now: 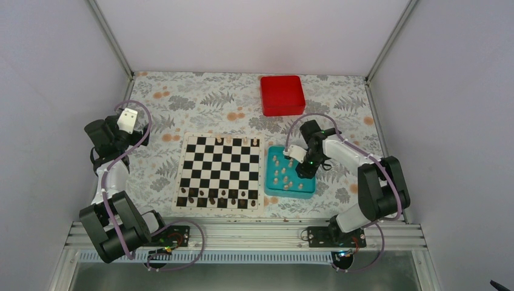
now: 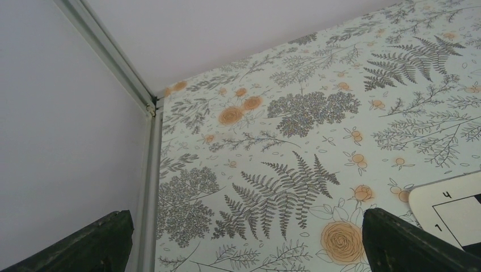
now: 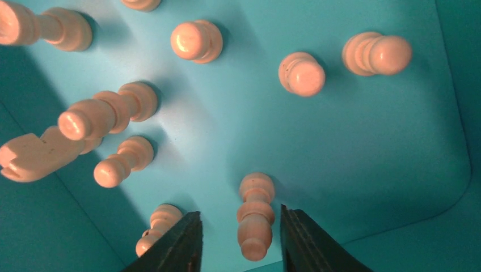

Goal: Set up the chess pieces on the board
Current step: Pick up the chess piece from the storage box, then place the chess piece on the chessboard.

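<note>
While the chess pieces [image 3: 195, 41] stand loose in the teal tray [image 1: 291, 193], just right of the board [image 1: 221, 163], one cream piece [image 3: 255, 192] sits between the jaws of the right gripper [image 3: 239, 211]. They are part-open with a slim gap each side, no contact seen. Along the board's near edge stand dark pieces [image 1: 212, 195]. Off the board's left, the left gripper [image 2: 245, 218] hangs spread wide over the floral table [image 2: 295, 113], holding nothing. Far side: red box [image 1: 282, 94].

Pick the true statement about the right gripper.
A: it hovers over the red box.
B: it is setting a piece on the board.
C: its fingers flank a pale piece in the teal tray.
C: in the right wrist view the right gripper stands open on either side of a pale piece standing in the teal tray.
</note>
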Robot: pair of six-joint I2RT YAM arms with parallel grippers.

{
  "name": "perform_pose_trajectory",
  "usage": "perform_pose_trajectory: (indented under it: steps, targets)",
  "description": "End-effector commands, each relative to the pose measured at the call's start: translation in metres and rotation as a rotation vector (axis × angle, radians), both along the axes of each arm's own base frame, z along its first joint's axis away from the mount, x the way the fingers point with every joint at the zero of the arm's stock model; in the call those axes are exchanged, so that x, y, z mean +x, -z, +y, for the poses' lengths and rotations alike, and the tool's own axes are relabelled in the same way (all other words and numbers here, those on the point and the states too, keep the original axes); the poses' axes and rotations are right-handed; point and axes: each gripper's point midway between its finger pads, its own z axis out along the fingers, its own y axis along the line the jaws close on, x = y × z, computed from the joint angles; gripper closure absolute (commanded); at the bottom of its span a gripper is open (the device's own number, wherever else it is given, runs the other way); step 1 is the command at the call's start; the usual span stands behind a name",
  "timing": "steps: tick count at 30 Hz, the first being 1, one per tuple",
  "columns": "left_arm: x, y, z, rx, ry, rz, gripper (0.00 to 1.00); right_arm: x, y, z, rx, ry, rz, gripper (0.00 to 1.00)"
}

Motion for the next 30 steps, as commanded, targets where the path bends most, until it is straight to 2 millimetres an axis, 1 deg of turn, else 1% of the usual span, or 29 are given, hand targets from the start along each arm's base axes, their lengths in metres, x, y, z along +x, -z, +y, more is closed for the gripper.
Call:
perform_pose_trajectory:
  steps: [1,5,7,9,11,13,16,18,21,22,23,26,30]
  targets:
    - [0.000,-0.004,-0.002,0.002,0.020,-0.023,0.00,0.005,0.003,0.001,0.015,0.000,-0.012,0.69]
    - [0.002,-0.006,-0.003,-0.005,0.026,-0.025,0.00,0.006,0.005,0.000,0.012,0.001,-0.006,0.81]
    - [0.002,-0.006,-0.002,-0.004,0.025,-0.026,0.00,0.007,0.004,-0.001,0.001,0.005,-0.005,0.85]
    - [0.002,-0.007,-0.002,0.000,0.026,-0.027,0.00,0.009,-0.001,-0.001,0.000,0.006,-0.009,0.87]
    - [0.002,-0.007,-0.002,0.002,0.026,-0.027,0.00,0.012,-0.012,0.000,0.002,0.006,-0.019,0.90]
    - [0.002,-0.006,-0.001,0.003,0.023,-0.024,0.00,0.018,-0.027,0.002,0.006,0.006,-0.038,0.91]
    - [0.001,-0.006,-0.002,0.005,0.023,-0.027,0.00,0.031,-0.054,0.006,0.007,-0.001,-0.076,0.92]
    - [0.001,-0.006,-0.002,0.006,0.024,-0.029,0.00,0.041,-0.074,0.013,0.011,-0.017,-0.107,0.92]
    - [0.001,-0.006,-0.003,0.005,0.029,-0.030,0.00,0.055,-0.094,0.031,0.005,-0.060,-0.132,0.92]
    - [0.001,-0.006,-0.003,0.005,0.029,-0.031,0.00,0.063,-0.104,0.040,0.007,-0.077,-0.151,0.92]
    - [0.001,-0.007,-0.003,0.005,0.029,-0.033,0.00,0.070,-0.108,0.049,0.004,-0.094,-0.163,0.92]
    - [0.001,-0.008,-0.003,0.005,0.030,-0.036,0.00,0.089,-0.111,0.079,-0.010,-0.151,-0.165,0.91]
    - [0.001,-0.009,-0.003,0.006,0.030,-0.040,0.00,0.119,-0.121,0.124,0.019,-0.214,-0.205,0.90]
